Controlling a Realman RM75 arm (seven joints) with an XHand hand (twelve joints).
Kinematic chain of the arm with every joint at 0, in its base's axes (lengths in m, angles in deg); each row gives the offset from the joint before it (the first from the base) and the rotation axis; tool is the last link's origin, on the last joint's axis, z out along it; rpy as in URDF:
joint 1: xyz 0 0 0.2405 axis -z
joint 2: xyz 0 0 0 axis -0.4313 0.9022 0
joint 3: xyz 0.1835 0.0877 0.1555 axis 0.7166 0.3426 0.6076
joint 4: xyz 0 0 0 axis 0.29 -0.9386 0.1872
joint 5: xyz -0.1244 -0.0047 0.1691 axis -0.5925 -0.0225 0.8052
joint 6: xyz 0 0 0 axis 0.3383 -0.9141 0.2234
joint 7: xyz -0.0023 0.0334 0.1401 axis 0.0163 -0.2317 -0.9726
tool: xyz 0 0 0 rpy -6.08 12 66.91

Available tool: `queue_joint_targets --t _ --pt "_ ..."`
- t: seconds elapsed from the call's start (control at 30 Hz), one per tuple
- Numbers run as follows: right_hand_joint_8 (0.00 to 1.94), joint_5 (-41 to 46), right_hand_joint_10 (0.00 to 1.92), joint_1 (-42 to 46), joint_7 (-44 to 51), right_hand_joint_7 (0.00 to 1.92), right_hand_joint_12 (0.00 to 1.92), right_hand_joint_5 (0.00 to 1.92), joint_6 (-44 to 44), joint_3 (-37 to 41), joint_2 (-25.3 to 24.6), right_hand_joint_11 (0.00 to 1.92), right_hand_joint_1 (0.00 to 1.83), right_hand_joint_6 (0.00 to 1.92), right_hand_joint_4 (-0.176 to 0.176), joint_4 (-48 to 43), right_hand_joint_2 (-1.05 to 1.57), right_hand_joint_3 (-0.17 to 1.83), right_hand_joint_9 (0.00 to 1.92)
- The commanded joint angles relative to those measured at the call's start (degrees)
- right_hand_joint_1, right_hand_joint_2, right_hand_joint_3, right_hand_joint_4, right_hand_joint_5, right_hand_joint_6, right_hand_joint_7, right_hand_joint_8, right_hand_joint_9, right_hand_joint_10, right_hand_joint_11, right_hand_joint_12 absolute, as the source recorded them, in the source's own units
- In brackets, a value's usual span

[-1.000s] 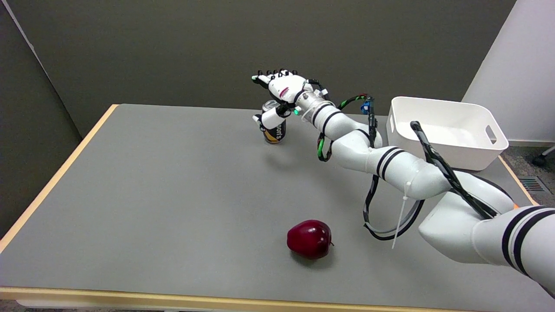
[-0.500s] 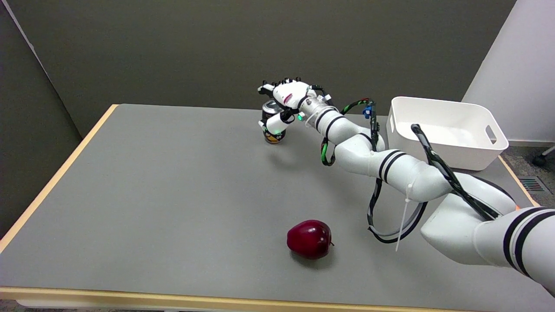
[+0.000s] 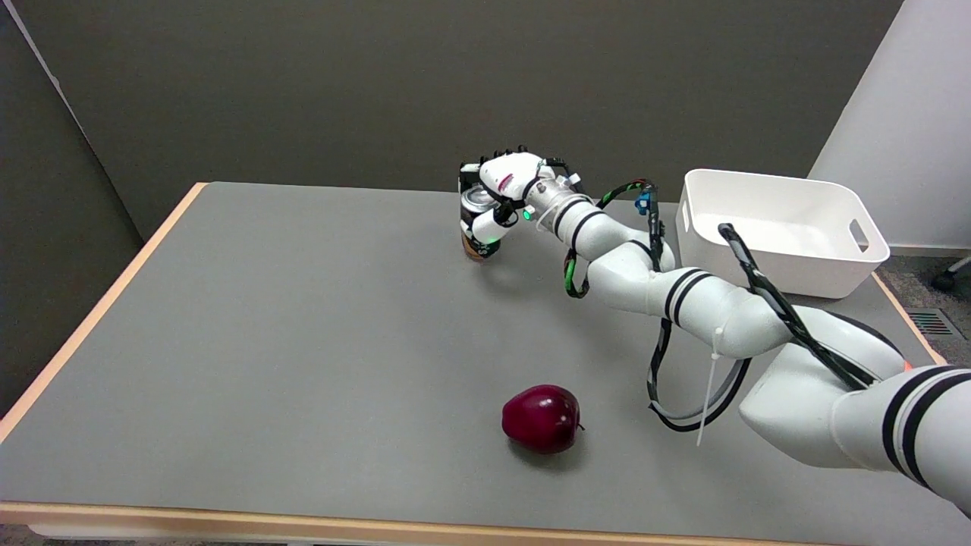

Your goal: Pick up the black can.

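Black can (image 3: 478,227): upright, far centre of surface (image 3: 303,326). Right hand (image 3: 502,189) wraps it from the right, fingers closed around it.

Can (image 3: 478,203) under the hand (image 3: 504,182): metal, shiny silver top, glossy printed side. Hand shell is smooth glossy white plastic with black matt parts at the fingers. Arm (image 3: 683,292) behind it: same glossy white casing, black bands, sheathed cables strapped on. Table (image 3: 265,326) under the hand: matt grey top, pale wood-look edge. Apple (image 3: 541,418) nearer the camera than the hand: dark red, waxy gloss. Bin (image 3: 774,227) right of the hand: smooth white plastic.
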Motion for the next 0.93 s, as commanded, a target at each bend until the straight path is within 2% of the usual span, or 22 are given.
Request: queue_joint_targets --t 0.03,0.07,0.1,0.13,0.17,0.23,0.4,0.47,0.6,0.77,0.87,0.93 --pt "1.04 -5.6 1.22 0.7 0.0 0.73 1.44 0.45 -1.7 -0.1 0.6 0.37 0.78 1.10 0.148 -0.4 0.80 0.85 0.66" --pt "1.20 -6.3 1.25 0.5 0.0 0.78 1.48 0.49 -2.2 0.2 0.7 0.38 0.96 1.31 0.024 -0.6 0.98 0.55 0.68" --pt "1.32 -6.5 1.28 0.4 0.0 0.82 1.50 0.52 -2.5 0.4 0.8 0.38 1.10 1.47 -0.070 -0.9 1.11 0.32 0.70" --pt "1.37 -6.7 1.25 0.3 0.0 0.84 1.45 0.54 -2.8 0.5 1.0 0.43 1.17 1.54 -0.122 -1.4 1.19 0.18 0.73" --pt "1.37 -6.9 1.18 0.1 0.0 0.84 1.36 0.54 -3.1 0.7 1.3 0.51 1.17 1.53 -0.130 -2.2 1.21 0.14 0.75" --pt "1.37 -7.0 1.33 -0.2 0.1 0.89 1.54 0.58 -3.3 1.2 2.1 0.52 1.20 1.48 -0.169 -4.2 1.11 0.30 0.76" --pt "1.44 -7.9 1.42 -0.8 0.4 0.87 1.70 0.63 -3.8 3.0 4.5 0.52 1.21 1.43 -0.176 -9.8 1.04 0.43 0.81" --pt "1.48 -9.6 1.42 -0.8 0.4 0.74 1.73 0.69 -3.3 4.7 5.5 0.52 1.19 1.46 -0.176 -12.9 1.10 0.35 0.82" --pt "1.50 -12.7 1.45 -0.6 0.5 0.75 1.75 0.69 -1.0 8.7 8.1 0.52 1.19 1.48 -0.176 -18.5 1.06 0.42 0.84" --pt "1.50 -15.4 1.49 1.2 5.8 0.75 1.78 0.70 4.1 15.8 12.1 0.54 1.19 1.48 -0.176 -24.5 1.05 0.44 0.86" --pt "1.50 -14.8 1.50 4.0 9.4 0.75 1.78 0.70 6.8 22.5 14.6 0.57 1.19 1.47 -0.176 -27.4 1.05 0.45 0.86" --pt "1.50 -12.8 1.51 8.6 9.6 0.75 1.78 0.70 6.9 29.9 16.3 0.58 1.19 1.48 -0.176 -29.7 1.04 0.46 0.86"
